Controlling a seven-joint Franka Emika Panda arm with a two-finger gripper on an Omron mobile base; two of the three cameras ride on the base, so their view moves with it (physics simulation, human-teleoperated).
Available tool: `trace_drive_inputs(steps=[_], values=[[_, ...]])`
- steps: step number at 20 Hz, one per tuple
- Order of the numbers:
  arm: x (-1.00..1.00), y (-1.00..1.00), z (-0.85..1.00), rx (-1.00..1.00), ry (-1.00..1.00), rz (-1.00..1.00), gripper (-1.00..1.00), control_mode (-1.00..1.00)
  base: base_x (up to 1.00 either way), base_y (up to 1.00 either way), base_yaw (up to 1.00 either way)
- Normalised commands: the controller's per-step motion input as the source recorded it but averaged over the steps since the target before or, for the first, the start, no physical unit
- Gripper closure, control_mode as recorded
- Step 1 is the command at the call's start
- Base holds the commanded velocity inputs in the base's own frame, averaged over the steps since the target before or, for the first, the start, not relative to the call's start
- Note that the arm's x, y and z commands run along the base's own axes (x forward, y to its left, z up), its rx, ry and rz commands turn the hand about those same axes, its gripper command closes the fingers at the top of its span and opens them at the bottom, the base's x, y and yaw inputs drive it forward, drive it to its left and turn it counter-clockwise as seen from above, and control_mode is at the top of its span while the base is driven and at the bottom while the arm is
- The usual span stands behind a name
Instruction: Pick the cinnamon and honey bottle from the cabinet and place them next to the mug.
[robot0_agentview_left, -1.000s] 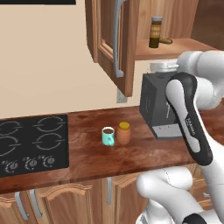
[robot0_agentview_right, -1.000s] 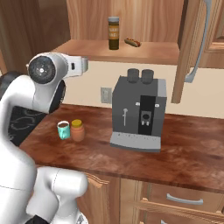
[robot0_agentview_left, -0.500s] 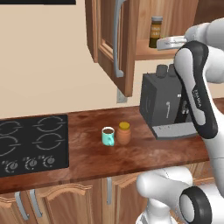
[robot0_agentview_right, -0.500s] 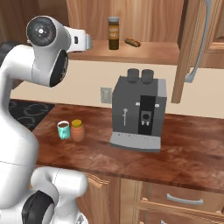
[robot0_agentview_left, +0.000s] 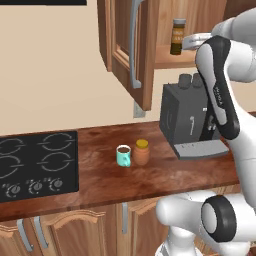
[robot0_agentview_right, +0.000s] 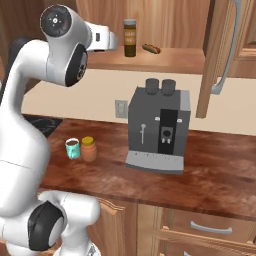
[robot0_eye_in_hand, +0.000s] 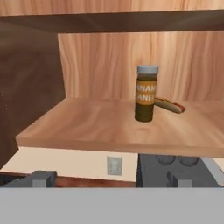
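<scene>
- Pincer (robot0_eye_in_hand: 107, 180) was raised to cabinet (robot0_agentview_left: 131, 50) shelf level, fingers apart, holding nothing.
- Cinnamon (robot0_eye_in_hand: 145, 93) stood upright on the shelf straight ahead of the pincer, untouched; a sausage (robot0_eye_in_hand: 168, 105) lay just behind it.
- Honey (robot0_agentview_left: 141, 152) sat far below on the worktop (robot0_agentview_left: 100, 180), touching or just beside the mug (robot0_agentview_left: 123, 155).
- Coffee machine (robot0_agentview_right: 158, 130) stood below the pincer.

My view: cinnamon (robot0_eye_in_hand: 145, 93) label text cut off at bottle's curve; gripper (robot0_eye_in_hand: 105, 179) fingertips barely visible, jaw state unclear.
</scene>
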Motion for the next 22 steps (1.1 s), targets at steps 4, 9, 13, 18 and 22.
trace_drive_inputs(steps=[4,9,13,18,22], values=[[0.58,-0.33,0.00,-0.03,0.02,-0.17,-1.00,-1.00,0.00,0.00,0.00],[0.74,-0.16,0.00,0.00,0.03,-0.14,-1.00,-1.00,0.00,0.00,0.00],[0.74,-0.03,0.00,0.00,0.01,-0.04,-1.00,-1.00,0.00,0.00,0.00],[0.69,-0.01,-0.05,0.00,0.09,0.00,-1.00,-1.00,0.00,0.00,0.00],[0.68,-0.24,-0.10,0.00,0.10,0.01,-1.00,-1.00,0.00,0.00,0.00]])
